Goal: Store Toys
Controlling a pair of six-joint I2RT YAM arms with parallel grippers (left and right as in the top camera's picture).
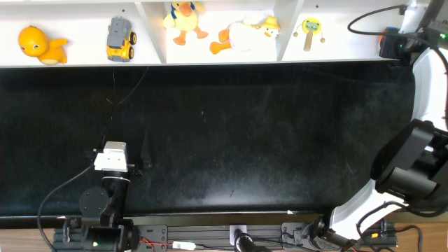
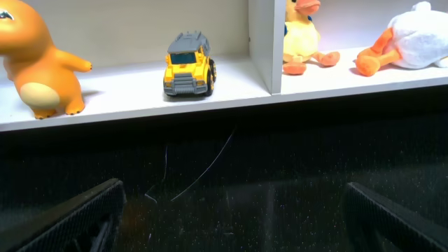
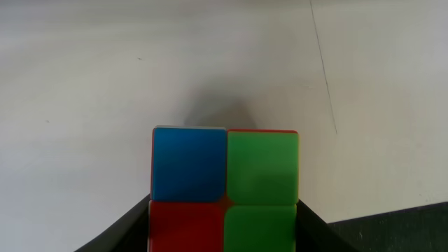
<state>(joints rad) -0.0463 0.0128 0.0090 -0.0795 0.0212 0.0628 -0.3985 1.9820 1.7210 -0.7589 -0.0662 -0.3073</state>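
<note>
My right gripper (image 3: 224,234) is opening around a colour puzzle cube (image 3: 224,175) with blue, green and red faces, in front of a plain white surface. The right arm (image 1: 425,91) rises along the table's right side toward the far right corner. My left gripper (image 2: 231,220) stands open and empty low over the black table (image 1: 245,140), near the front left, and faces the shelf. On the white shelf (image 1: 224,57) stand an orange figure (image 1: 40,43), a yellow truck (image 1: 120,38), a yellow plush duck (image 1: 184,19), a white plush duck (image 1: 241,35) and a small rattle (image 1: 310,29).
White dividers (image 2: 264,42) split the shelf into compartments along the table's far edge. A dark cable (image 1: 371,17) loops at the far right by the right arm. Cables and mounts run along the front edge (image 1: 231,241).
</note>
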